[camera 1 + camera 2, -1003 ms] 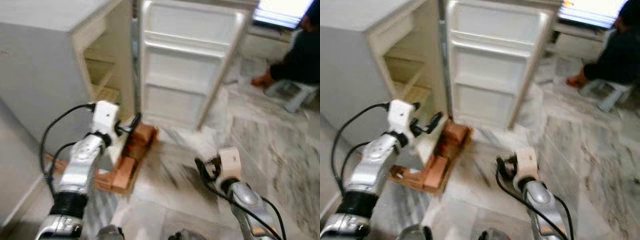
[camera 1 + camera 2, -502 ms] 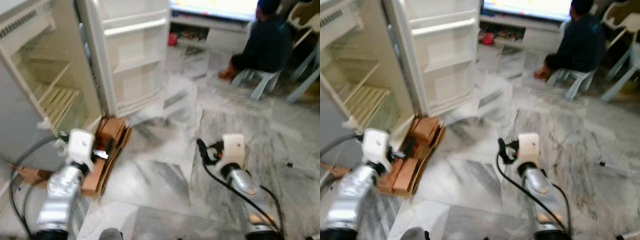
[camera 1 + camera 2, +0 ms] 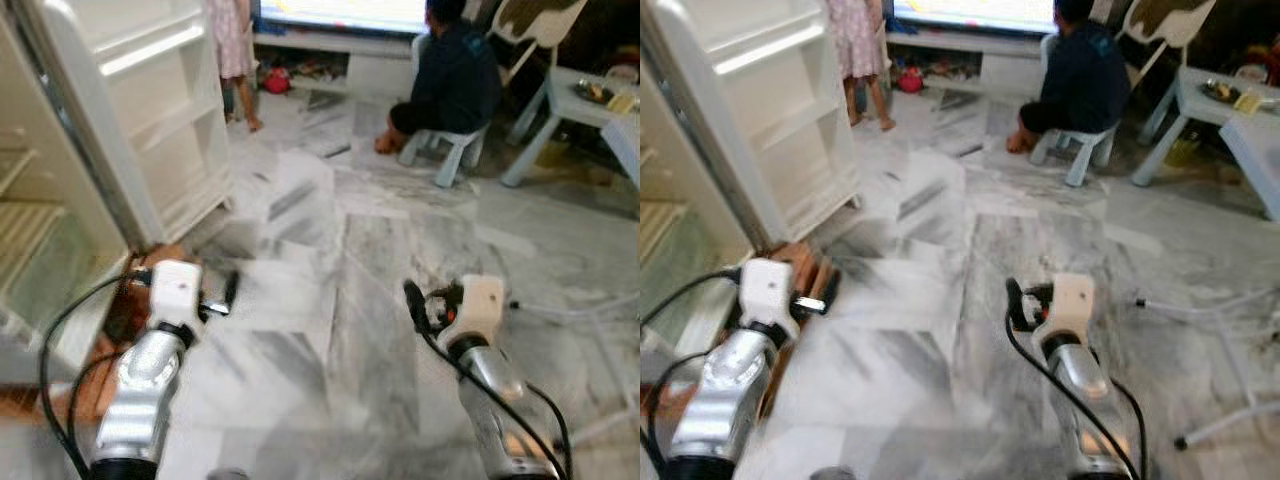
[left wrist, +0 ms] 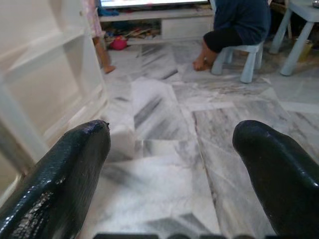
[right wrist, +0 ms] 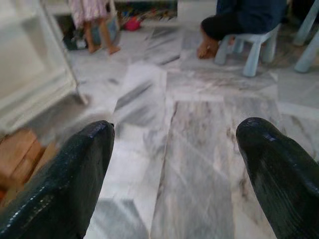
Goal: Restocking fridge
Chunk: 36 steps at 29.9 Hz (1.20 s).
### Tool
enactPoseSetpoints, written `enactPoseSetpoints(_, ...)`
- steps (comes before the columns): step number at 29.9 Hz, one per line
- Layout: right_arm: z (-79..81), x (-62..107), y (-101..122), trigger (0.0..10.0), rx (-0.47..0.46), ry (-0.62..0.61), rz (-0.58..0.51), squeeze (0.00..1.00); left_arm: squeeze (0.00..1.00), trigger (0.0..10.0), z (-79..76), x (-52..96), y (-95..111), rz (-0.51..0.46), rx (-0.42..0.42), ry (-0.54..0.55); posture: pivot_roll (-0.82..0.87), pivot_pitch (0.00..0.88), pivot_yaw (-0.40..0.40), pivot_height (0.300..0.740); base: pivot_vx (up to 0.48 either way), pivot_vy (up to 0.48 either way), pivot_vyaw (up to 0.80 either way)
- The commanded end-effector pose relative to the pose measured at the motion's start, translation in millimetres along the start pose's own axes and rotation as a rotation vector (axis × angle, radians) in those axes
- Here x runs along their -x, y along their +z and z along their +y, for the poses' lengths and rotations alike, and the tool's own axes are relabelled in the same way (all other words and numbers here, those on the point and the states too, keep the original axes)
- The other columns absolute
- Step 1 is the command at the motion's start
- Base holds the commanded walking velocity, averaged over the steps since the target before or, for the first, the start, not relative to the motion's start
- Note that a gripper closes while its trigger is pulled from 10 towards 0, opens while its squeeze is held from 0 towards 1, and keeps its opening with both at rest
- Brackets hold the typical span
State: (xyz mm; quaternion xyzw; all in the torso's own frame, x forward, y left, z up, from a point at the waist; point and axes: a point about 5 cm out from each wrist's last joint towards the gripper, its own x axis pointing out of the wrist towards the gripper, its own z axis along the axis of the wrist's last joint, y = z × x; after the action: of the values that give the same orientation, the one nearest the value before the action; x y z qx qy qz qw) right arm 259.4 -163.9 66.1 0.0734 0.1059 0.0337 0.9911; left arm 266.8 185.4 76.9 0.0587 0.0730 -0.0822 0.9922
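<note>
Walking on with both the left claw (image 4: 172, 164) and right claw (image 5: 174, 164) spread and empty risks bumping the seated person (image 3: 455, 75) ahead of them.

The fridge (image 3: 40, 230) was cut off by the frame's left edge, its shelves blurred. A standing person (image 3: 855, 40) showed only from the waist down. Items on the pale desk (image 3: 1230, 100) were too small to tell.

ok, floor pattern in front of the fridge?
Grey-and-white veined marble floor tiles; clearest in the right wrist view.
</note>
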Motion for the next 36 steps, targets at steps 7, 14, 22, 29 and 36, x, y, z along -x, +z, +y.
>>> enactPoseSetpoints(7,5.9,-3.5,10,10.0,-0.023,0.022,-0.033,0.0,0.0,10.0,3.8,-3.6,17,-0.087,0.009,0.011,0.05,0.063,-0.073,0.74,0.459,0.0,-0.8)
enactPoseSetpoints(14,6.4,-5.5,10,10.0,-0.04,0.013,-0.032,0.0,0.0,10.0,7.9,0.4,8,-0.065,0.027,0.033,0.04,0.058,-0.105,0.74,0.449,0.0,-0.8)
enactPoseSetpoints(22,10.8,-12.2,20,10.0,-0.028,0.039,-0.07,0.0,0.0,10.0,6.0,-8.7,12,-0.08,0.052,0.051,0.03,0.056,-0.101,0.74,0.434,0.064,-0.8)
enactPoseSetpoints(29,18.0,-20.4,30,10.0,-0.001,0.074,-0.102,0.0,0.0,10.0,7.0,-9.3,13,-0.097,0.064,0.042,0.02,0.058,-0.084,0.74,0.358,0.32,-0.31)
enactPoseSetpoints(36,19.3,-23.9,34,10.0,-0.004,0.076,-0.114,0.0,0.0,10.0,7.2,-9.1,17,-0.112,0.073,0.052,0.02,0.067,-0.084,0.74,0.352,0.325,-0.46)
